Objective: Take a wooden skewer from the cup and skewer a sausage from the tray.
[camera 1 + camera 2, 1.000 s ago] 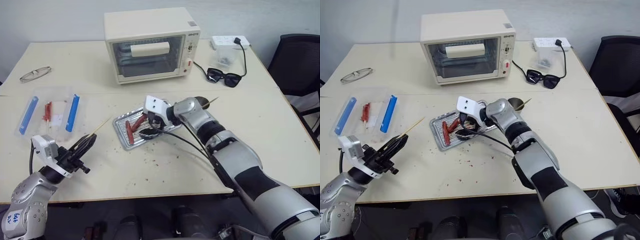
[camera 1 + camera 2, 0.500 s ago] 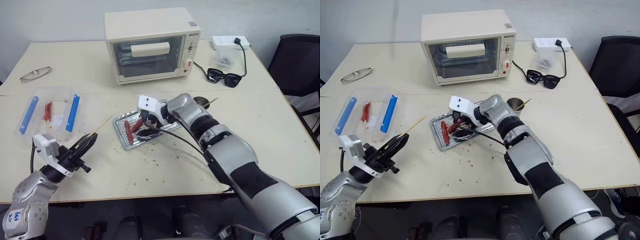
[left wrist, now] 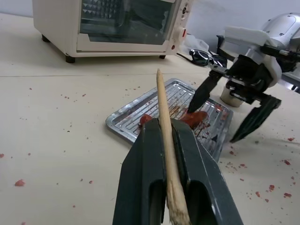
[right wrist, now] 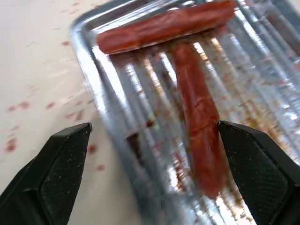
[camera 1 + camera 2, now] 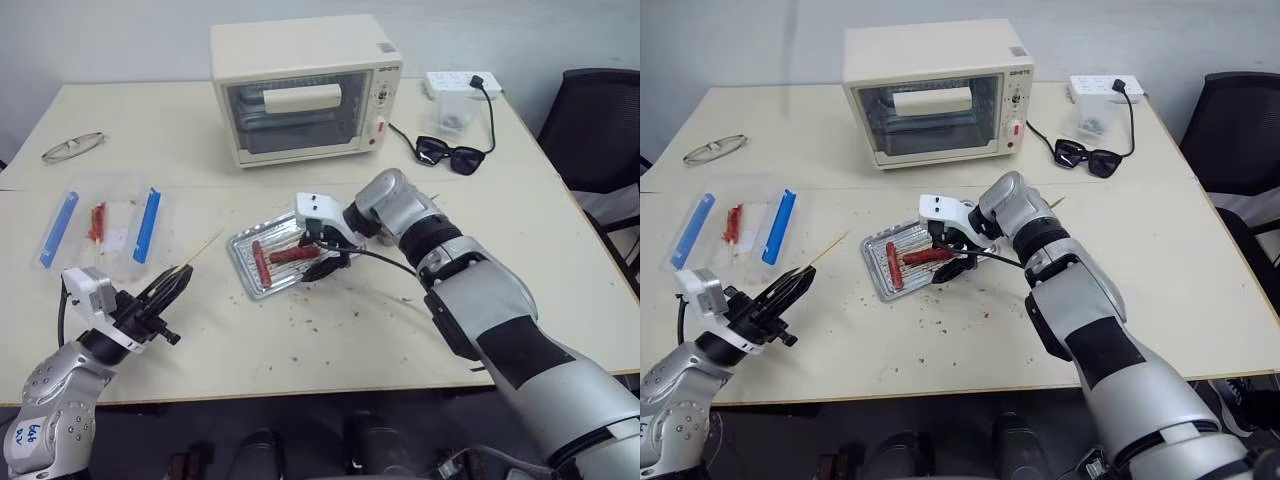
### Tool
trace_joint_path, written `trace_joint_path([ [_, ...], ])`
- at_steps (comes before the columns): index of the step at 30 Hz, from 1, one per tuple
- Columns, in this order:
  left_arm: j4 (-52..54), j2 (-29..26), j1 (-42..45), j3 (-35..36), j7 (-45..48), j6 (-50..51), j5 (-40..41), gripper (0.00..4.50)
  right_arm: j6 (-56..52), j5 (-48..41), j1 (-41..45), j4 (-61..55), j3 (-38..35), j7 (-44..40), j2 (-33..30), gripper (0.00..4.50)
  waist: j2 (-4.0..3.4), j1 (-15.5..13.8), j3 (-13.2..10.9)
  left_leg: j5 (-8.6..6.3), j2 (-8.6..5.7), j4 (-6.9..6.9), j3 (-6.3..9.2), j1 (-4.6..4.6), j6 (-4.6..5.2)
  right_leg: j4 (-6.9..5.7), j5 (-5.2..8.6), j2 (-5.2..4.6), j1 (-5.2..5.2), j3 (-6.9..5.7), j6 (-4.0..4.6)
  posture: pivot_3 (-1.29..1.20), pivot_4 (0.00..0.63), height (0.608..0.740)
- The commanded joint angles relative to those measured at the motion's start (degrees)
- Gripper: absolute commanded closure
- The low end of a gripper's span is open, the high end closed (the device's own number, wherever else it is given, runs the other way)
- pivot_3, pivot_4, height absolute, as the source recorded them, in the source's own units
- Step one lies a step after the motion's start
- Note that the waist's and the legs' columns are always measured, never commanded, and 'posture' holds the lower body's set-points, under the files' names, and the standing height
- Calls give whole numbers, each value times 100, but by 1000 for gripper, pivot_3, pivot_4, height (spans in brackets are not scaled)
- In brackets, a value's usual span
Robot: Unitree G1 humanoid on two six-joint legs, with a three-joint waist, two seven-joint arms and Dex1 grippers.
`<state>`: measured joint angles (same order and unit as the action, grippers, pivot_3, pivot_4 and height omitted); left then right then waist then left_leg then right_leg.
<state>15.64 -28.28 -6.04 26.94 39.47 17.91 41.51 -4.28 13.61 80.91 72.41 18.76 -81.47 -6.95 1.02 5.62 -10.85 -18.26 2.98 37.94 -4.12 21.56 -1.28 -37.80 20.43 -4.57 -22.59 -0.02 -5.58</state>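
Left wrist view shows the left gripper [image 3: 171, 154] pinching a thin, stiff skewer [image 3: 165, 136] near its base, while the right gripper [image 5: 949, 256], jaws spread, hovers over soft, greasy sausages [image 5: 927, 256] in the tray [image 5: 875, 262], best grasped mid-length.

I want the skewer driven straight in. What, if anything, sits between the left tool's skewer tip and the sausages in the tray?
Only bare table and the tray's raised near rim lie between the skewer, gripped by the left tool, and the sausages in the tray. The right tool hangs open over the tray's far side, not in the line.
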Motion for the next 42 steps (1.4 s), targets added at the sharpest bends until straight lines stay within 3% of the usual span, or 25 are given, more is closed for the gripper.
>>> trace_joint_path([
  [1, 118, -81, -8, 149, 29, -138, 3, 4500, -34, -3, 190, -392, 19, -333, -136, 32, 0, 9, 0, 0, 0, 0, 0, 0, 0, -1, 0, 0, -1, 0, 0, 0, 150, 740],
  [5, 140, -75, -52, 152, 33, -145, -8, 4500, -64, -125, 228, -531, -138, -105, -144, 32, 0, 21, 0, 0, 1, -1, 0, 0, -1, 0, 0, 0, -1, -1, 0, 0, 150, 740],
  [12, 149, -13, -69, 118, -9, -220, -43, 4500, 368, -206, -149, -560, -355, 1021, 112, 32, 0, 23, 0, -1, 1, -1, 0, 0, -2, 0, 0, -1, -1, -2, 0, 0, 150, 740],
  [26, 117, -27, -65, 61, 14, -248, -50, 4500, 294, -66, -707, -885, -254, 1339, -251, 32, 0, 17, 0, -1, 0, 0, 0, 1, -2, 1, 0, -1, -1, -1, 0, 0, 150, 740],
  [35, 18, -46, 48, 5, 61, -230, -64, 4500, 197, -152, -733, -915, -299, 1379, -266, 2931, 0, 48, 0, -1, 1, 0, -1, 1, -2, 1, 0, 1, -1, -1, 0, 0, 150, 740],
  [42, -10, -32, 79, 2, 66, -229, -69, 4500, 173, -166, -778, -957, -284, 1316, -256, 2931, 0, 51, 0, -1, 1, 0, -1, 1, -2, 1, 0, 1, -1, -1, 0, 0, 150, 740],
])
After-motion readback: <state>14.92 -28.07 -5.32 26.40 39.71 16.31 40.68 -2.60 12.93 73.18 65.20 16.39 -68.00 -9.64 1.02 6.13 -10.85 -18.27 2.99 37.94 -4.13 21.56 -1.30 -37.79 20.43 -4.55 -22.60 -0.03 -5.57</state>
